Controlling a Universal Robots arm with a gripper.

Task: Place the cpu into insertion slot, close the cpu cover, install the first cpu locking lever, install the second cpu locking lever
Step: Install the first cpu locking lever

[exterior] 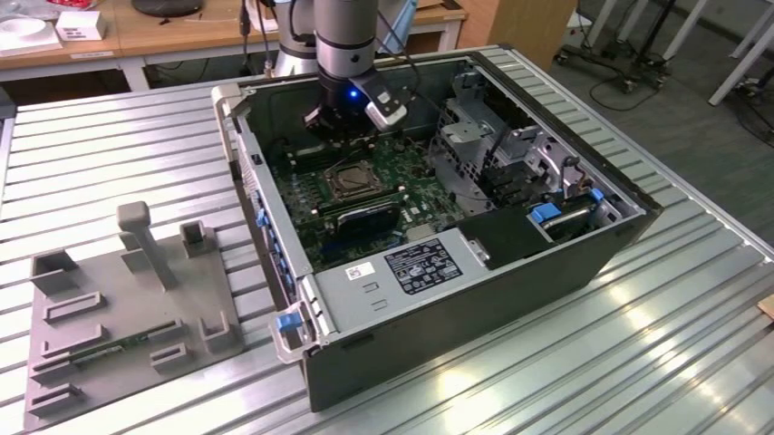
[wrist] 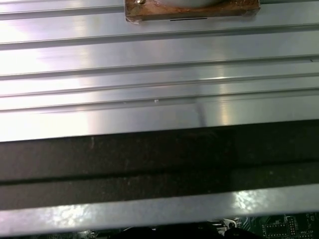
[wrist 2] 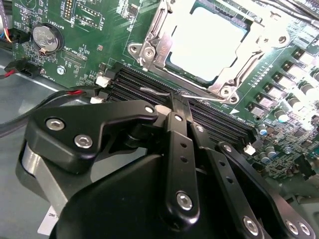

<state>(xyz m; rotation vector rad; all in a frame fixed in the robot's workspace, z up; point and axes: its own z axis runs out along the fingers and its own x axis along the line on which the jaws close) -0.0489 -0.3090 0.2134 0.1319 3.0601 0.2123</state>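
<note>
One grey fixture plate [exterior: 115, 313] with upright posts lies at the lower left of the exterior view, on the grooved metal table [exterior: 97, 163]. To its right, mid-frame, I have the open computer case [exterior: 484, 308] lying on its side with the green motherboard [exterior: 405, 172] facing up. A grey metal box [exterior: 405, 267] with a white label fills the case's lower end. My arm [exterior: 351, 36] comes down from the top centre, and the gripper [exterior: 351, 122] is inside the case, over the upper part of the board and just above the socket. A silvery drive cage [exterior: 484, 145] stands to the right of it.

In the second wrist view, a coin battery [wrist 2: 47, 36] sits at the upper left. The black memory slots [wrist 2: 149, 84] run diagonally across the middle. The gripper [wrist 2: 175, 99] takes up the lower half, its fingers [wrist 2: 178, 149] drawn close together with only a narrow slit between them. The tips meet a thin wire locking lever [wrist 2: 152, 91] that lies across the edge of the memory slots. I cannot tell whether they pinch it or merely press against it. At the upper right, the cpu [wrist 2: 207, 42] lies in its socket, pale face up, and the cpu cover [wrist 2: 253, 36] is folded down flat around it.

In the first wrist view, the table's ribs [wrist: 149, 74] cross the upper half, a dark band of the case's edge [wrist: 149, 154] runs below them, and a sliver of green board [wrist: 284, 226] shows at the lower right.
</note>
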